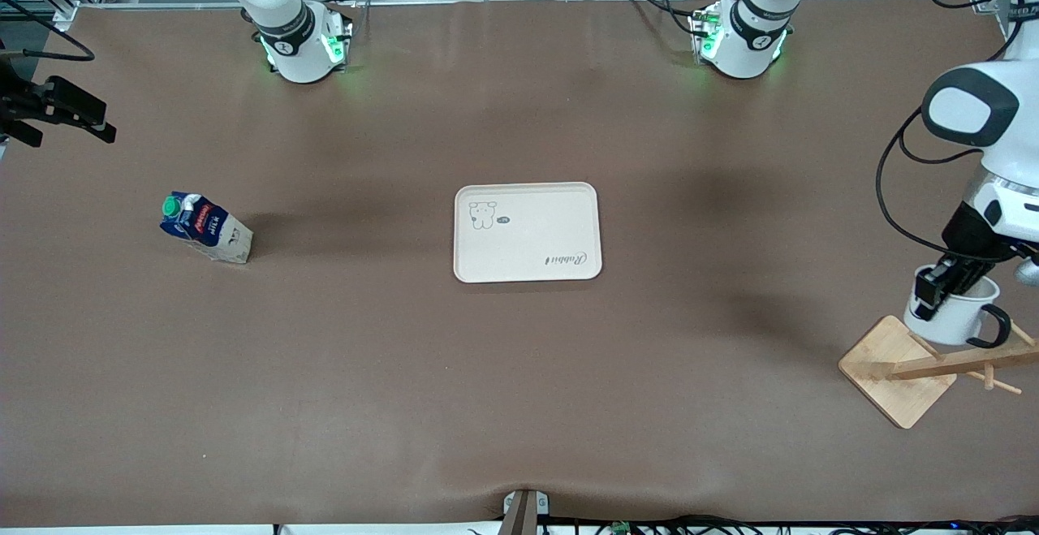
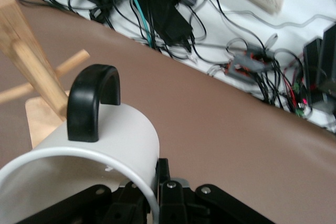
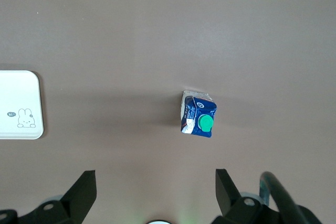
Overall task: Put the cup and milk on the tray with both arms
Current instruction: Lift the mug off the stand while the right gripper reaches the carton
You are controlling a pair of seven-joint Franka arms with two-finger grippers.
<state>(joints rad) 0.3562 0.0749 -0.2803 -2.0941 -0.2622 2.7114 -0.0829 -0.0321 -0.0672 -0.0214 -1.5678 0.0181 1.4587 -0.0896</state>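
Note:
The white cup (image 1: 954,316) with a black handle (image 2: 92,103) is over the wooden rack at the left arm's end of the table. My left gripper (image 1: 933,287) is shut on the cup's rim (image 2: 157,182), one finger inside the cup and one outside. The smiley face is hidden. The dark-blue milk carton (image 1: 204,226) with a green cap stands upright toward the right arm's end. My right gripper (image 3: 155,179) is open and empty, high over the table, with the milk (image 3: 198,114) below it. The cream tray (image 1: 536,230) lies bare at the table's middle and also shows in the right wrist view (image 3: 18,103).
The wooden rack (image 1: 893,373) with a square base and pegs stands near the table's corner under the cup; its post shows in the left wrist view (image 2: 26,61). Cables and electronics (image 2: 247,64) lie off the table's edge there. My black right gripper juts in at the right arm's end.

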